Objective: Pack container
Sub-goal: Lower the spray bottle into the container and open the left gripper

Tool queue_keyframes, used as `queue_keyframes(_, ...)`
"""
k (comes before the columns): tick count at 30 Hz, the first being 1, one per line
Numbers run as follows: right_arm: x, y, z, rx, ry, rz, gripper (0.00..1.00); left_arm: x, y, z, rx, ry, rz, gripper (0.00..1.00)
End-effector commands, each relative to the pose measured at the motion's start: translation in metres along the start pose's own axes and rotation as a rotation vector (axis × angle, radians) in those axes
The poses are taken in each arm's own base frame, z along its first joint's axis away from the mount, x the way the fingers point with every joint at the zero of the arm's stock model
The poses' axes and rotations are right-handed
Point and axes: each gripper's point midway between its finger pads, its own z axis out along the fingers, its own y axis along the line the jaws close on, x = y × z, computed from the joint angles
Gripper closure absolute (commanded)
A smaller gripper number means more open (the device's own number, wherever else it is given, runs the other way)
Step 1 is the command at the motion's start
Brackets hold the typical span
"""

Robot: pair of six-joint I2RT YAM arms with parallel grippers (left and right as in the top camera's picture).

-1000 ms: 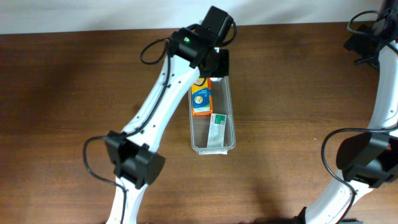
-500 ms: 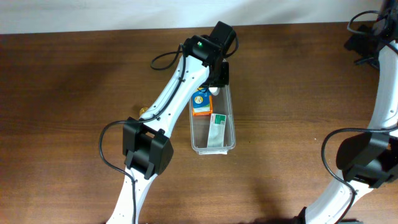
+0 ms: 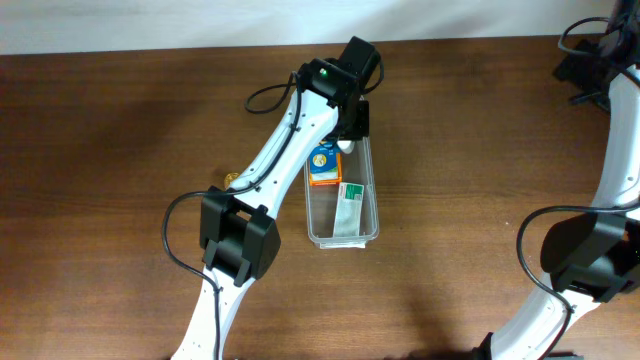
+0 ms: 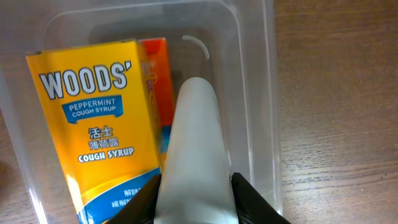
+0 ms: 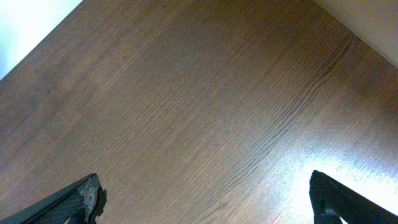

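I see the big brown wooden table (image 3: 120, 150) from above. My left arm (image 3: 285, 150) is white and black and reaches across it. My right arm (image 3: 620, 170) is off at the right side, well away from the rest.

The container (image 3: 375, 215) sits near the middle of the table. It is a long clear bin, and its far end is under the left arm.

Inside it, in the far half, is a yellow and orange cough syrup box (image 4: 99, 118). A small white and green box (image 3: 350, 210) lies flat in the near half.

The left gripper (image 4: 194, 190) is over the far end of the bin. Its fingers are pulled in close and pinch a white thing (image 4: 196, 137). That thing is wide at the fingers and narrow at its tip. It points down into the bin, just beside the yellow box. I cannot tell if the tip touches the bottom.

The right gripper (image 5: 205, 199) is spread wide and holds nothing, with only bare wood below it.
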Motion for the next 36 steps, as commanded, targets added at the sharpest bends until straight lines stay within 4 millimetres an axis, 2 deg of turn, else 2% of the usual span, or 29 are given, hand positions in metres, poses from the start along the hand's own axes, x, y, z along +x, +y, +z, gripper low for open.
queue_keyframes(1, 0.000, 0.000, 0.001, 0.010, -0.003, -0.003, 0.02, -0.003, -0.002, 0.004, -0.005, -0.017, -0.007, 0.68)
queue_keyframes(6, 0.000, 0.000, 0.001, 0.010, -0.003, -0.003, 0.02, -0.007, -0.004, 0.010, 0.001, -0.030, -0.008, 0.67)
queue_keyframes(14, 0.000, 0.000, 0.001, 0.010, -0.003, -0.003, 0.02, 0.001, -0.001, 0.027, -0.017, 0.013, -0.007, 0.67)
queue_keyframes(18, 0.000, 0.000, 0.001, 0.010, -0.003, -0.003, 0.02, 0.002, 0.000, 0.028, -0.020, 0.018, -0.007, 0.67)
queue_keyframes(21, 0.000, 0.000, 0.001, 0.010, -0.003, -0.003, 0.02, 0.002, 0.000, 0.028, -0.020, 0.018, -0.007, 0.61)
queue_keyframes(26, 0.000, 0.000, 0.001, 0.010, -0.003, -0.003, 0.02, 0.002, 0.000, 0.028, -0.020, 0.016, -0.004, 0.61)
queue_keyframes(29, 0.000, 0.000, 0.001, 0.010, -0.003, -0.003, 0.02, -0.002, -0.002, 0.028, -0.013, 0.003, 0.031, 0.57)
queue_keyframes(36, 0.000, 0.000, 0.001, 0.010, -0.003, -0.003, 0.02, -0.009, -0.004, 0.021, 0.000, -0.024, 0.042, 0.56)
